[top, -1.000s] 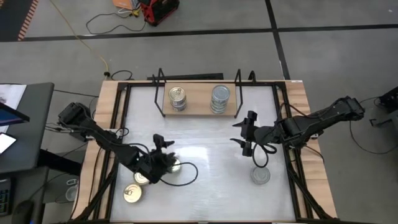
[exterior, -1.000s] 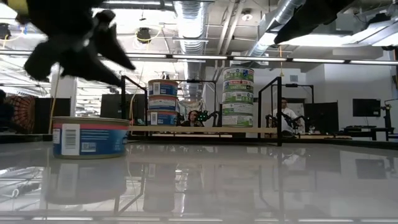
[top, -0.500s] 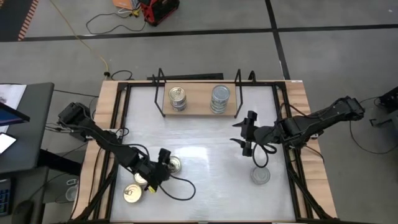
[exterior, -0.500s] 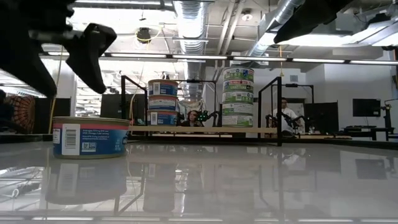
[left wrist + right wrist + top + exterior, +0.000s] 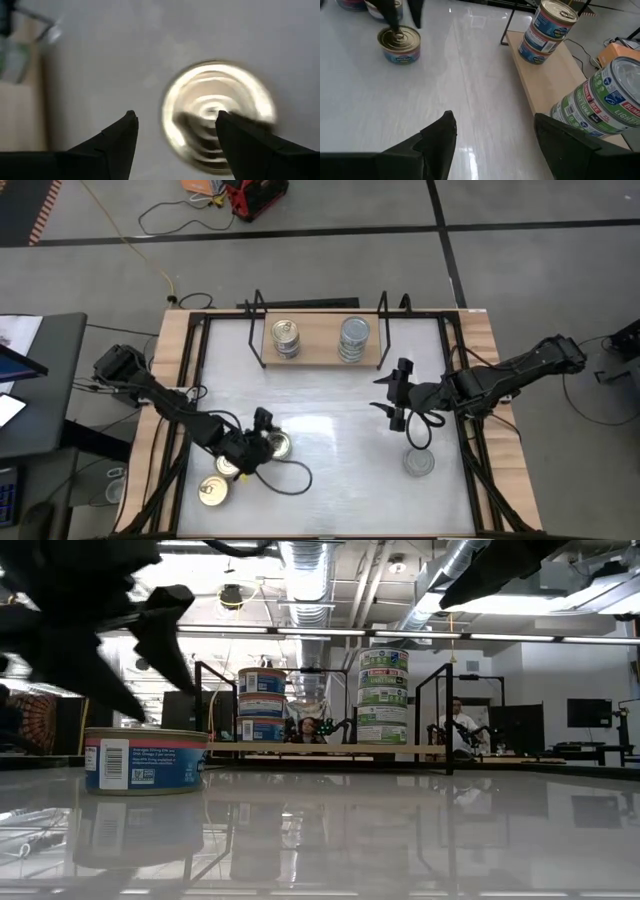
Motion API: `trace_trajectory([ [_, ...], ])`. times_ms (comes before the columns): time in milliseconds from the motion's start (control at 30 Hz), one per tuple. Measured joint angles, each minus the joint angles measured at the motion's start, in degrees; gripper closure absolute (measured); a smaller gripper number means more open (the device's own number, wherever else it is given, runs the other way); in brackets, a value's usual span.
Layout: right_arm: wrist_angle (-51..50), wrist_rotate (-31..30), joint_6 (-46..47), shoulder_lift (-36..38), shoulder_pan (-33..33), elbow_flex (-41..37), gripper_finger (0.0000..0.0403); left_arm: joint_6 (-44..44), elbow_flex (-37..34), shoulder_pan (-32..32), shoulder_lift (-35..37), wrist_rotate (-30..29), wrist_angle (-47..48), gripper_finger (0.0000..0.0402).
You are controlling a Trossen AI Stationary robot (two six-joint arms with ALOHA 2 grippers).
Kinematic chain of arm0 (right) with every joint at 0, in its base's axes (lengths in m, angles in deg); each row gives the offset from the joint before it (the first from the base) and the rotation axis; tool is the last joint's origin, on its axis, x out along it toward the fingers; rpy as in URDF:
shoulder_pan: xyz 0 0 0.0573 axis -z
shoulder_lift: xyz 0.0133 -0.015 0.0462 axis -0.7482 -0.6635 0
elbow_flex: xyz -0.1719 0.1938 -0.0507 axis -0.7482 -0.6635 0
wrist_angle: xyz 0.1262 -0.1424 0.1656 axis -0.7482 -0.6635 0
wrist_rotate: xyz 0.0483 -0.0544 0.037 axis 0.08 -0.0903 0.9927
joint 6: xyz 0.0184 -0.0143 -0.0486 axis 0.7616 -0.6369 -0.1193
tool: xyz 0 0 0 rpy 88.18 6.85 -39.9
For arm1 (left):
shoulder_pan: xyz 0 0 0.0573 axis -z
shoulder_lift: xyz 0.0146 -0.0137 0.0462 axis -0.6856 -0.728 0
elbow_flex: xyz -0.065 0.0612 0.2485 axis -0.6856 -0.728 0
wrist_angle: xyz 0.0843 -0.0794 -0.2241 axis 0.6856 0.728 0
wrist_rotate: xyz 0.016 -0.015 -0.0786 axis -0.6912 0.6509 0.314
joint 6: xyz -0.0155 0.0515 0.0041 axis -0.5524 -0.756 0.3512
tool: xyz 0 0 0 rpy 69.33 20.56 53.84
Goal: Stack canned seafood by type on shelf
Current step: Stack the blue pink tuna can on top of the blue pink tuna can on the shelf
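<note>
The shelf (image 5: pixel 318 356) stands at the table's far side. It bears a stack of gold-lid tins (image 5: pixel 286 338) and a taller stack of silver-lid tins (image 5: pixel 353 338). Three gold-lid tins lie loose at the near left (image 5: pixel 280 446) (image 5: pixel 226 466) (image 5: pixel 211 492), and a silver-lid tin (image 5: pixel 419 463) at the near right. My left gripper (image 5: pixel 261 430) hangs open over the rightmost loose gold tin (image 5: pixel 217 115), one finger above its lid. My right gripper (image 5: pixel 391 393) waits open right of centre, above the table.
A black frame (image 5: pixel 190 380) runs along the wooden table edges. My left arm's black cable (image 5: pixel 290 475) loops above the table near the left gripper. The white tabletop (image 5: pixel 330 450) between the two arms is bare.
My left gripper has turned about its wrist and swung over the loose gold tins, ending above the rightmost one; its fingers stay apart. No tin has moved.
</note>
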Motion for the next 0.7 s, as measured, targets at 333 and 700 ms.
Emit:
trace_trajectory([
  [333,0.55,0.13,-0.21,0.00,0.00,0.00,0.0111,3.36,2.03,-3.57,-0.72,11.96,-1.54,0.0148],
  [700,0.81,0.19,-0.21,0.00,0.04,0.00,0.0111,0.85,2.72,-3.28,-5.51,20.21,-2.26,0.0148],
])
